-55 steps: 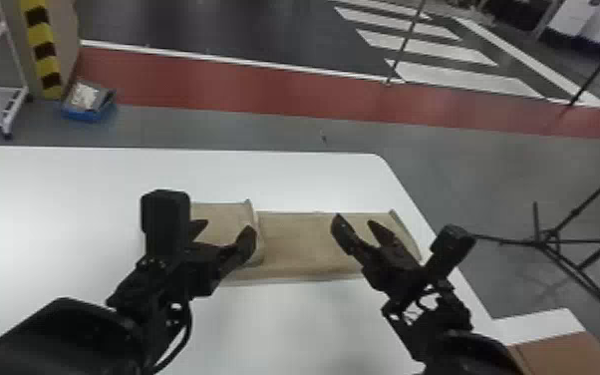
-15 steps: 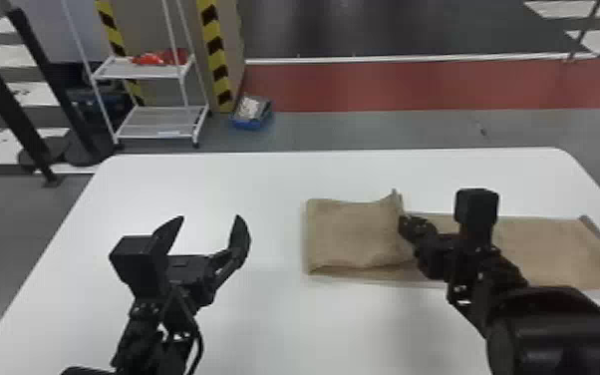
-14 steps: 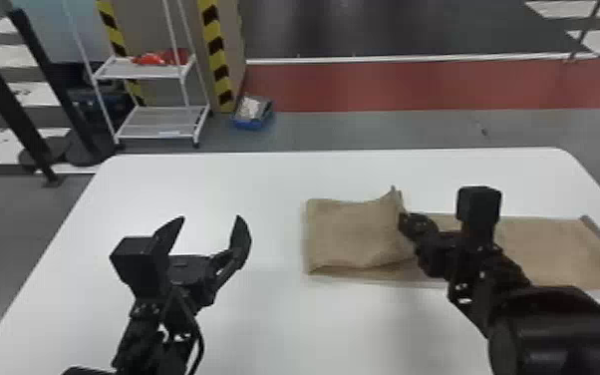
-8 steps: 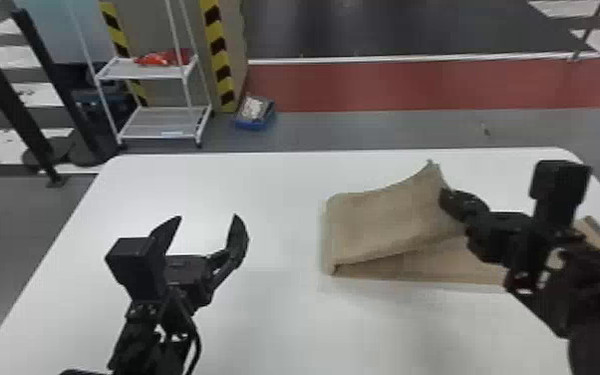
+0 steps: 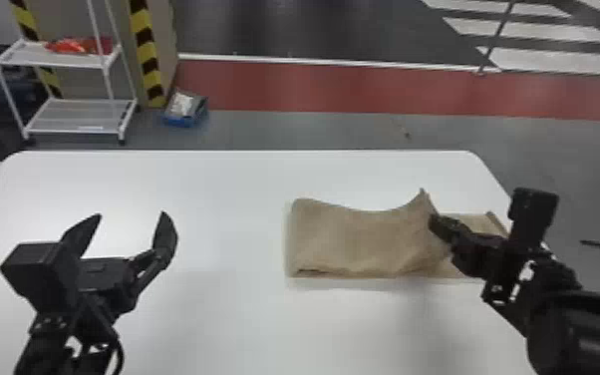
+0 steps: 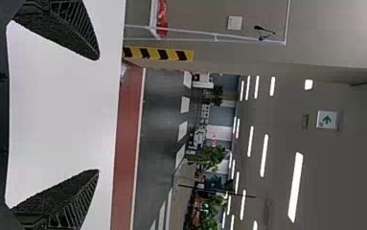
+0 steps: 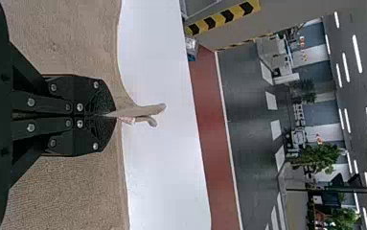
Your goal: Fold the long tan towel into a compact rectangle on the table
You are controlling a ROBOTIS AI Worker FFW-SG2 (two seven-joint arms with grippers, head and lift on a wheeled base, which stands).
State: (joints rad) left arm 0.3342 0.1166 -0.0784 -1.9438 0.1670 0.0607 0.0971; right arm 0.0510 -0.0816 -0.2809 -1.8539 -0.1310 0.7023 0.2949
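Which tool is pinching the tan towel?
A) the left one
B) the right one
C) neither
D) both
B: the right tool is shut on the towel, whose pinched end sticks out past its fingertips.

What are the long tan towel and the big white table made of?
The long tan towel looks like soft, dull woven cloth, maybe cotton, since it bends and shows a fine weave. The smooth white table could be plastic or coated wood; its top shines faintly.
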